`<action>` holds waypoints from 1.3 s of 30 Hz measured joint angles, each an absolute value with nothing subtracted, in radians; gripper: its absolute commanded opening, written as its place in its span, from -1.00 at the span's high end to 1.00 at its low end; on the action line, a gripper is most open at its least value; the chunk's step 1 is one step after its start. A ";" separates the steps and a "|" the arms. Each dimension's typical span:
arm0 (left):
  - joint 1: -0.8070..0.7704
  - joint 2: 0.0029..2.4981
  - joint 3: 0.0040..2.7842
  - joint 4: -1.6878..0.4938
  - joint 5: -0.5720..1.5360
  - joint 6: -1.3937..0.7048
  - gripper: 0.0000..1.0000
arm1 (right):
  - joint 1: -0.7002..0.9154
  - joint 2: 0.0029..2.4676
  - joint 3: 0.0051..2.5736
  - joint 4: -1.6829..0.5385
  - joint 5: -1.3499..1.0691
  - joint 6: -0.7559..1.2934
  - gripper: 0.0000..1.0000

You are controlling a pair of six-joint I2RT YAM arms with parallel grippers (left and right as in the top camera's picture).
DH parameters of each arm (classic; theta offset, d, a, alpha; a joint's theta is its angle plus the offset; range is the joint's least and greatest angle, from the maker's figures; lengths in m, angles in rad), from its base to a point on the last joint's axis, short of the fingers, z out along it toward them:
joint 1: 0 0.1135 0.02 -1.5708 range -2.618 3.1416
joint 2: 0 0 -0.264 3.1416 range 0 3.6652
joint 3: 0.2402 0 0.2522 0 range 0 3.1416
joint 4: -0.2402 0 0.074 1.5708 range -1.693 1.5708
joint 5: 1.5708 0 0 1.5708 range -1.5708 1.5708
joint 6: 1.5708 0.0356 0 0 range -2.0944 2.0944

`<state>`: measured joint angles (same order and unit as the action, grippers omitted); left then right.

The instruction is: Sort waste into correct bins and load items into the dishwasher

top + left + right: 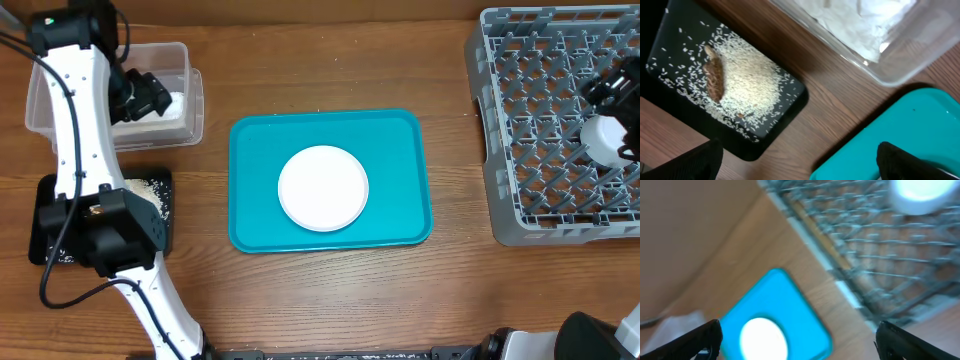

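My left gripper hangs open and empty over the clear tub, which holds crumpled white tissue. Below it, the left wrist view shows the black tray with a brown food scrap lying on a heap of rice-like crumbs. A white plate lies on the teal serving tray. The grey dish rack stands at the right, with a small white cup in it. My right gripper is open above the rack, near the cup, holding nothing. The right wrist view is blurred.
The black tray sits at the front left, partly hidden under my left arm. Bare wooden table lies between the tub, the teal tray and the rack.
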<state>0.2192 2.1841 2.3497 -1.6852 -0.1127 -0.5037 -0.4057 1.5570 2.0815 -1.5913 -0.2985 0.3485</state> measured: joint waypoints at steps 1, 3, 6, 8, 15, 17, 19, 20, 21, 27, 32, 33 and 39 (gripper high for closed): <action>0.225 2.184 2.350 -1.686 -0.113 -0.501 -1.00 | -0.404 1.557 2.082 -1.590 -0.347 0.352 -1.00; 0.233 2.184 2.350 -1.687 -0.113 -0.498 -1.00 | -0.385 1.559 2.082 -1.615 -0.425 0.350 -1.00; 0.236 2.184 2.350 -1.687 -0.112 -0.498 -1.00 | -0.294 1.570 2.081 -1.670 -0.470 0.328 -1.00; 0.236 2.184 2.350 -1.687 -0.112 -0.497 -1.00 | -0.194 1.576 2.064 -1.668 -0.454 0.315 -1.00; 0.236 2.184 2.350 -1.687 -0.110 -0.497 -1.00 | 0.186 1.581 1.757 -1.380 -0.343 0.300 -1.00; 0.236 2.184 2.349 -1.687 -0.108 -0.497 -1.00 | 0.257 1.589 1.639 -1.254 -0.310 0.300 -0.88; 0.236 2.184 2.350 -1.687 -0.109 -0.497 -0.99 | 0.315 1.605 1.528 -1.151 -0.264 0.327 -0.58; 0.236 2.184 2.350 -1.687 -0.109 -0.497 -0.99 | 0.334 1.616 1.483 -1.117 -0.247 0.347 -0.51; 0.236 2.184 2.350 -1.687 -0.109 -0.497 -1.00 | 0.350 1.629 1.443 -1.088 -0.229 0.369 -0.50; 0.236 2.184 2.350 -1.687 -0.109 -0.497 -1.00 | 0.382 1.727 1.321 -0.970 -0.202 0.456 -0.24; 0.236 2.184 2.350 -1.687 -0.109 -0.497 -1.00 | 0.431 1.835 1.320 -0.900 -0.193 0.525 -0.07; 0.236 2.184 2.350 -1.687 -0.109 -0.497 -0.99 | 0.443 1.858 1.320 -0.889 -0.191 0.533 -0.05; 0.236 2.184 2.350 -1.687 -0.109 -0.497 -1.00 | 0.499 1.966 1.320 -0.871 -0.147 0.624 0.03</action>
